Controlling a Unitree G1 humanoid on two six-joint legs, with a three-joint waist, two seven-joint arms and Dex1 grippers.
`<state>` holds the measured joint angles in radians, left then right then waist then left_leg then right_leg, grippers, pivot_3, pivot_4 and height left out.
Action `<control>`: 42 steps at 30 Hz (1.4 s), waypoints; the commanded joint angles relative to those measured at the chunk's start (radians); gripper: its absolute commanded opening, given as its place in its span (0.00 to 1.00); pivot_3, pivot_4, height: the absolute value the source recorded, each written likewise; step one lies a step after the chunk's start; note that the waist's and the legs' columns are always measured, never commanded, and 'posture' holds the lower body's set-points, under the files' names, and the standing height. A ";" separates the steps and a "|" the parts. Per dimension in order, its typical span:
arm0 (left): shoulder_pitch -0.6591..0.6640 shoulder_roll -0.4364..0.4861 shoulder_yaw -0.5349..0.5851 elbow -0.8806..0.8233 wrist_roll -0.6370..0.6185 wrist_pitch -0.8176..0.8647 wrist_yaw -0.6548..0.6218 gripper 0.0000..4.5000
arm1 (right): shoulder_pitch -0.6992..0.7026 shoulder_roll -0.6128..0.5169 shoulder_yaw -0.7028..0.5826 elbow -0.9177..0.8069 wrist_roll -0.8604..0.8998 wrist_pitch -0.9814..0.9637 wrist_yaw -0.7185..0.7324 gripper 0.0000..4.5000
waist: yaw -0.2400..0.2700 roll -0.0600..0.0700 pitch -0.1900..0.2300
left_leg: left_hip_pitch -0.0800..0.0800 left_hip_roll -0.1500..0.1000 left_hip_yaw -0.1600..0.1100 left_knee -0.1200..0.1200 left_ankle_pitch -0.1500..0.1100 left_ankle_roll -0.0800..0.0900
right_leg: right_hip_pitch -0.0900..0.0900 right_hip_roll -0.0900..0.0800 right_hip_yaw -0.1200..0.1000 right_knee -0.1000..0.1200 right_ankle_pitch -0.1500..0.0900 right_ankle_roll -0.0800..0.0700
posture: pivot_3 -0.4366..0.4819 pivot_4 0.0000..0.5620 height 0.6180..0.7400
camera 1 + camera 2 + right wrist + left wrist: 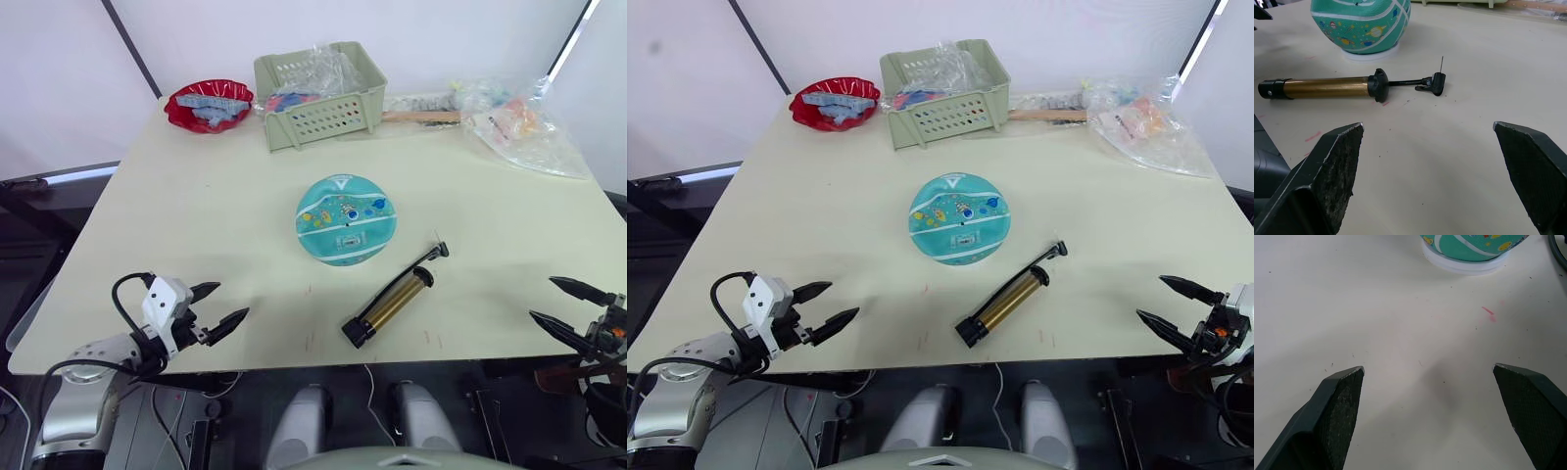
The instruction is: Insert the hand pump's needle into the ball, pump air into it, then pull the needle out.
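Observation:
The teal ball [346,219] with white stripes and cartoon prints sits mid-table on a white ring [1459,265]. Just right of it and nearer to me, the hand pump [394,304] lies flat, its gold barrel [1327,87] slanted and its black foot toward the front edge. At the pump's far end the needle [1442,63] stands up from its black fitting, apart from the ball. My left gripper [230,300] is open over the front left of the table, holding nothing. My right gripper [542,298] is open at the front right, empty, facing the pump.
At the back stand a red bowl [209,105] with blue items, a green basket [318,93] holding plastic-wrapped things, a wooden-handled tool [421,116] and clear plastic bags [519,122]. The table's front edge [294,360] runs on my side of both grippers.

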<state>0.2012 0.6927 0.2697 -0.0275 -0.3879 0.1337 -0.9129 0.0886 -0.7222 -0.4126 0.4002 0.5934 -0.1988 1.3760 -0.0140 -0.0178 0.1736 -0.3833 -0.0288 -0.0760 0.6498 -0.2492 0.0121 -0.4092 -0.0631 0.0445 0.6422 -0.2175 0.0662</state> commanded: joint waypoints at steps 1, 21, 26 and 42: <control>-0.001 0.005 0.015 -0.031 -0.007 0.003 0.002 1.00 | -0.011 0.001 -0.014 -0.047 0.012 0.010 -0.001 0.99 | 0.000 0.000 0.000 | 0.000 0.000 0.000 0.000 0.000 0.000 | 0.000 0.000 0.000 0.000 0.000 0.000 | 0.48 0.27 1.00; -0.037 0.023 -0.064 -0.087 0.059 -0.035 -0.022 1.00 | -0.049 0.003 0.006 -0.073 0.029 0.043 0.095 0.99 | 0.001 0.000 0.000 | 0.000 0.000 0.000 0.000 0.000 0.000 | 0.000 0.000 0.000 0.000 0.000 0.000 | 0.48 0.27 1.00; -0.109 0.028 -0.152 -0.150 0.064 0.029 -0.048 1.00 | -0.042 -0.001 0.015 -0.150 0.038 0.085 0.125 0.99 | 0.002 0.000 0.000 | 0.000 0.000 0.000 0.001 0.000 0.000 | 0.000 0.000 0.000 0.000 0.000 0.000 | 0.48 0.27 1.00; -0.375 -0.122 -0.428 -0.190 0.097 0.201 -0.019 1.00 | 0.069 0.013 -0.015 -0.445 0.092 0.172 0.058 0.99 | 0.002 0.001 0.001 | 0.000 -0.001 -0.001 0.001 0.000 0.000 | 0.000 0.000 0.000 0.000 0.000 0.000 | 0.48 0.27 1.00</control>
<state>-0.1541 0.5818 -0.1462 -0.2044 -0.2958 0.3224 -0.9436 0.1485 -0.7070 -0.4015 0.0135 0.6578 -0.0369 1.4496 -0.0124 -0.0165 0.1744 -0.3837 -0.0293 -0.0774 0.6512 -0.2492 0.0122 -0.4088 -0.0627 0.0442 0.6424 -0.2172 0.0666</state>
